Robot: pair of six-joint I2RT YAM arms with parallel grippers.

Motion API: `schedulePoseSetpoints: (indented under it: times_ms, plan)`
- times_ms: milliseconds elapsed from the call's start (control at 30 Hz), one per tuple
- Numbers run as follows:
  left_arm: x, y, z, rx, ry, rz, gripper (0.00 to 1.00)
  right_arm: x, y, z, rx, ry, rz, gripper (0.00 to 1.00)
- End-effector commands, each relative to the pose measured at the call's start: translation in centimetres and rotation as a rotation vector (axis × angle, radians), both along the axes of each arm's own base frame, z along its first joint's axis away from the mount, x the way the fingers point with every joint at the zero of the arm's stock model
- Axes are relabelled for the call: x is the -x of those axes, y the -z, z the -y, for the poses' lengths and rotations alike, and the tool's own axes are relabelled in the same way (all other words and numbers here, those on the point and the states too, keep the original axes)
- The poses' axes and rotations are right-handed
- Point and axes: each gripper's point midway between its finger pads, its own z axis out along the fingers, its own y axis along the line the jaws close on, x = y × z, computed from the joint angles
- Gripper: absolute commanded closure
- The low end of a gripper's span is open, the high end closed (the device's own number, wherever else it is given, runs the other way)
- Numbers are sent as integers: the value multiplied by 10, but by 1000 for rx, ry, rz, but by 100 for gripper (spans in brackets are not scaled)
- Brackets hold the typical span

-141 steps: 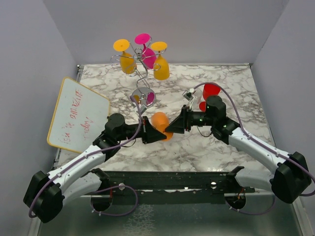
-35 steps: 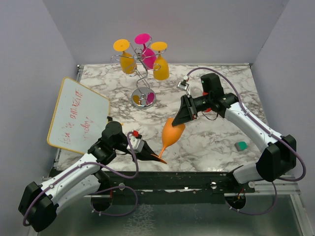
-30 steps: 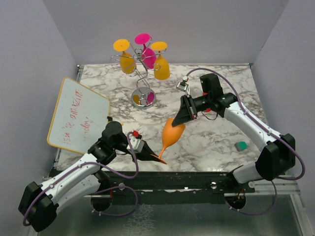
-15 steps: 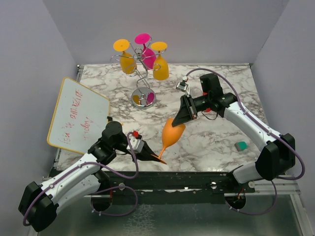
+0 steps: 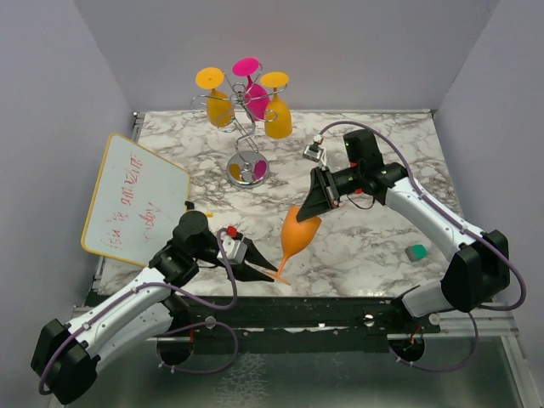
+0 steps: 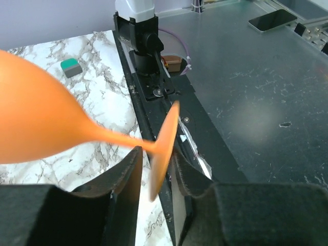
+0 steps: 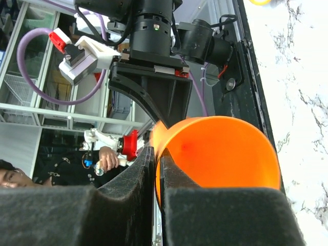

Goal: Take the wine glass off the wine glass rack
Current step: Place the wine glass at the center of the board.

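Observation:
An orange wine glass [image 5: 297, 234] hangs tilted over the table's front, bowl up and foot [image 5: 279, 275] low. My right gripper [image 5: 305, 211] is shut on the bowl's rim, one finger inside the wine glass [image 7: 225, 154] and one outside. My left gripper [image 5: 262, 269] stands open around the foot disc [image 6: 164, 148], with a gap on each side between the disc and the fingers [image 6: 125, 179]. The wine glass rack [image 5: 246, 140] stands at the back centre and carries three glasses, two yellow and one pink [image 5: 255, 98].
A whiteboard [image 5: 136, 197] with red writing leans at the left. A small green block [image 5: 416, 252] lies on the marble at the right. The black rail [image 5: 306, 310] with the arm bases runs along the table's front edge, just below the glass's foot.
My left jaws have parted from the glass's foot, which they pinched before. The right gripper keeps its hold on the rim, and the glass has barely shifted.

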Motion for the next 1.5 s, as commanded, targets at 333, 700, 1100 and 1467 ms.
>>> schedulePoseSetpoints:
  times_ms: [333,700,1100,1467]
  plan:
    - [-15,-13,-1,41,-128,73,58,-20,24,0,143,147,106,99]
    - [-75,-33,-16,119,-559,159,43,-55,52,24,431,421,287,100]
    - [-142,-54,-79,217,-1136,53,1,-80,35,40,663,720,725,100]
    - [-178,-24,-129,64,-1505,-24,1,-99,60,50,848,744,830,99]
